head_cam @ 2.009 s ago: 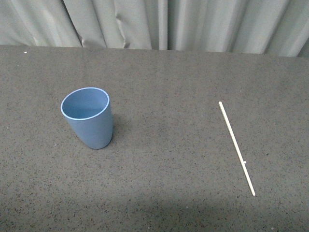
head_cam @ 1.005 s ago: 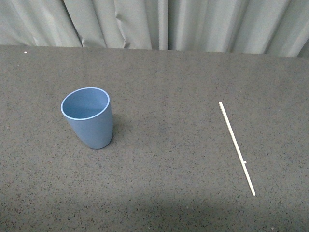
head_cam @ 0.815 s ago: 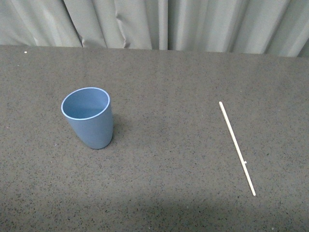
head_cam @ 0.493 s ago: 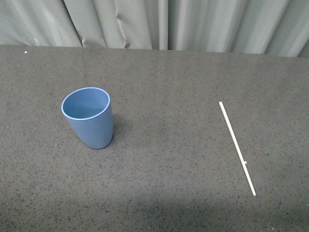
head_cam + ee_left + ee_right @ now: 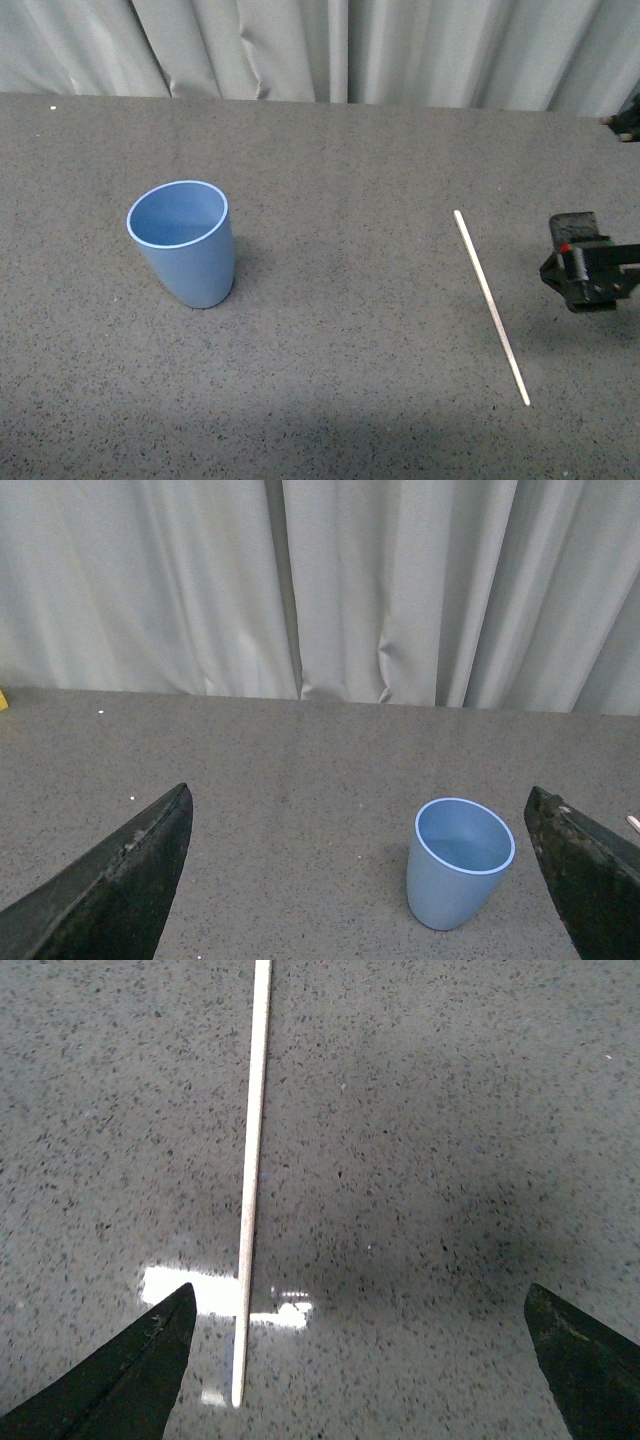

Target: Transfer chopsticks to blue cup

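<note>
The blue cup [image 5: 184, 244] stands upright and empty on the left of the dark speckled table [image 5: 350, 180]. The chopstick [image 5: 490, 305], one thin cream-white stick, lies flat on the right. My right gripper [image 5: 570, 262] is open just right of the stick, above the table. In the right wrist view the stick [image 5: 251, 1180] runs away between the wide-open jaws, close to one finger [image 5: 130, 1380]; the right gripper [image 5: 355, 1380] is empty. The left gripper [image 5: 360, 900] is open and empty, out of the front view; the cup [image 5: 459, 863] stands ahead of it, nearer one finger [image 5: 585, 880].
Grey curtains [image 5: 330, 50] hang behind the table's far edge. A bright reflection [image 5: 190, 1290] lies on the tabletop beside the near end of the stick. A small yellow thing [image 5: 3, 698] shows at the table's far edge in the left wrist view.
My right gripper has come into the front view from the right edge and now sits next to the chopstick. The cup and the stick have not moved.
</note>
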You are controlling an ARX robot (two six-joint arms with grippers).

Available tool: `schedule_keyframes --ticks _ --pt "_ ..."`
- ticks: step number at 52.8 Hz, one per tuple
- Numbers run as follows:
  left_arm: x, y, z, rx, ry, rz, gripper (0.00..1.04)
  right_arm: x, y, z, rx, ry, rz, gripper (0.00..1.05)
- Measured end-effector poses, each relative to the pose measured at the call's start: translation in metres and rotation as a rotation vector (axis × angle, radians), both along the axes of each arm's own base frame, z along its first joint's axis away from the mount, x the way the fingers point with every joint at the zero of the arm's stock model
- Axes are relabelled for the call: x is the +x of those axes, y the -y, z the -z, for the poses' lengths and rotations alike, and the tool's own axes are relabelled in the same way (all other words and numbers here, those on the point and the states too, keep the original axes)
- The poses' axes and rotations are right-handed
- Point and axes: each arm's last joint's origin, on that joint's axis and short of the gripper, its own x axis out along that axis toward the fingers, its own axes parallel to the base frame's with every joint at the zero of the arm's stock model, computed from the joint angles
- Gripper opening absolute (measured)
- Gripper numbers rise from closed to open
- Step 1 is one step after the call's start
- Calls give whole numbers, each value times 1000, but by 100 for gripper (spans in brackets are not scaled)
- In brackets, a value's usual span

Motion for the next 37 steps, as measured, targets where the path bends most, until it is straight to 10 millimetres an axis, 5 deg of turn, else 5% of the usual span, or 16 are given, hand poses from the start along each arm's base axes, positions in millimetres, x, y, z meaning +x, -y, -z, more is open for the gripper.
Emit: schedule_keyframes --ticks 20,37 --pt "0 0 0 0 0 0 98 58 -28 37 26 -192 5 95" --pt "0 0 0 0 0 0 98 63 -42 57 9 -267 -2 95"
